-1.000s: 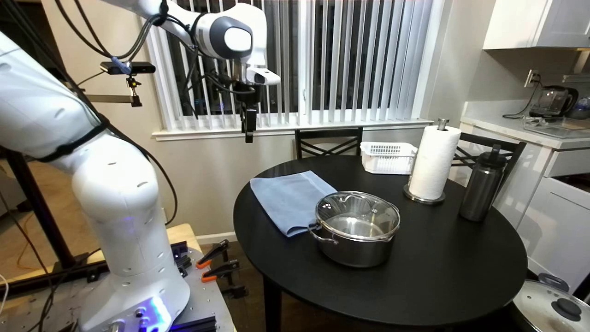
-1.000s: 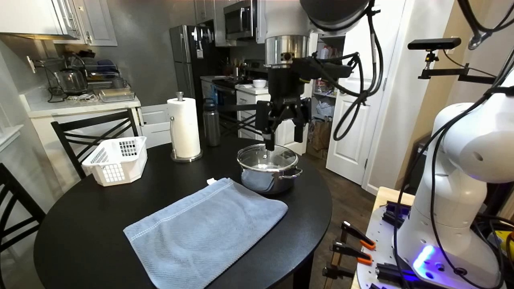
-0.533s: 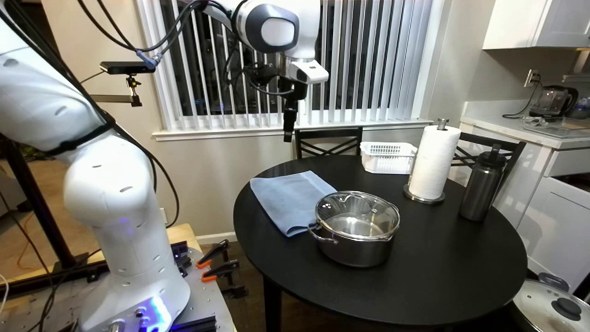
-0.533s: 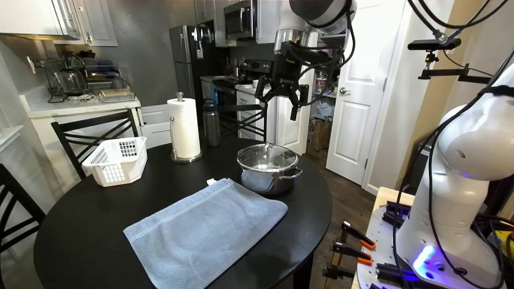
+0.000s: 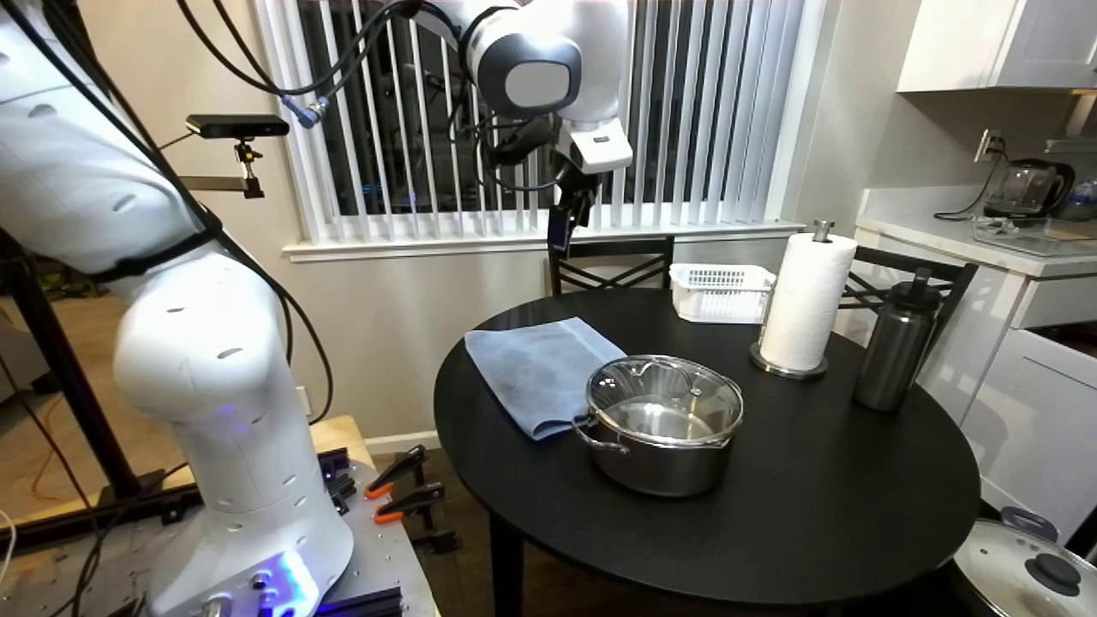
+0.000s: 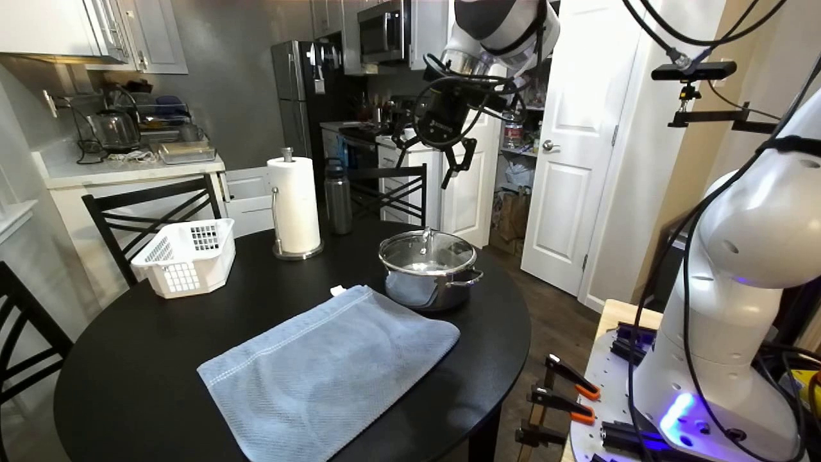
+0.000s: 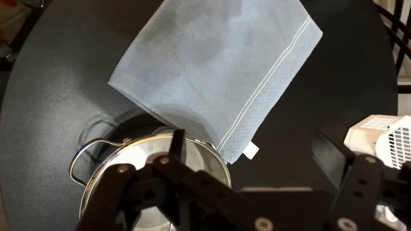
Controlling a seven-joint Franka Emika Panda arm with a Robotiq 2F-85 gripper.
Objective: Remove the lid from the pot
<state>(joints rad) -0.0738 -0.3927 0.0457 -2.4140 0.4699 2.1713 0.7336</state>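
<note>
The pot (image 5: 664,467) is wide, low and shiny steel, standing on the round black table in both exterior views. Its see-through glass lid (image 6: 410,253) lies flat on top, with a metal knob (image 6: 426,239) at the centre. High above the table, clear of pot and lid, hangs my gripper (image 6: 423,172), tilted. In the wrist view the jaws stand wide apart and hold nothing. There the left finger (image 7: 177,144) overlaps the far part of the lid (image 7: 200,157), and the gripper's linkage hides much of the pot.
A blue cloth (image 6: 333,372) lies flat beside the pot, touching or nearly touching it. Also on the table (image 5: 823,514) are a white basket (image 5: 722,296), a paper towel roll (image 5: 806,300) and a dark metal bottle (image 5: 898,351). Chairs (image 6: 154,212) stand around the edge.
The gripper has swung to the right in an exterior view and away from the camera in another, tilting as it went. The pot, lid and cloth have stayed put.
</note>
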